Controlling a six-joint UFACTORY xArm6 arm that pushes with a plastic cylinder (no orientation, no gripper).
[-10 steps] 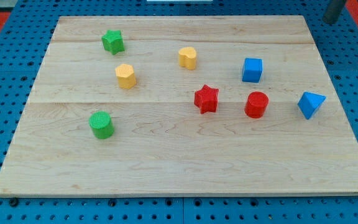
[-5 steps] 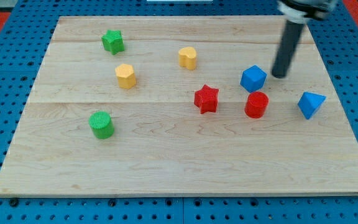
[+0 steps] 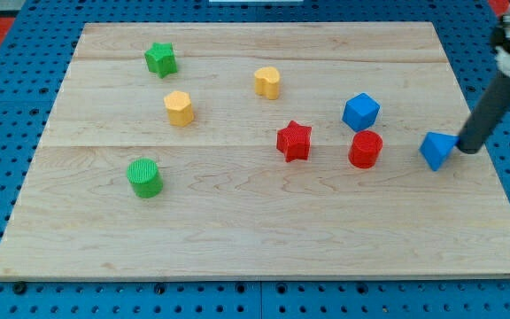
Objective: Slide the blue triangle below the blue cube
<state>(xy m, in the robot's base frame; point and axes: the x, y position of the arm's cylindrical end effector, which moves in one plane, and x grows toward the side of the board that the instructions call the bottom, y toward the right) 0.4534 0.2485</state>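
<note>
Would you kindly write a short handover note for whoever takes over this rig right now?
My tip sits at the right side of the blue triangle, touching or nearly touching it, near the board's right edge.
The blue cube lies up and to the view's left of the triangle; the red cylinder stands just below the cube, between it and the target spot.
Done: tip is placed behind the triangle.
Left: push the triangle leftward to below the cube, probably skirting under the red cylinder.

My tip (image 3: 469,148) touching blue triangle's (image 3: 436,151) right side, blue cube (image 3: 360,112) upper left
</note>
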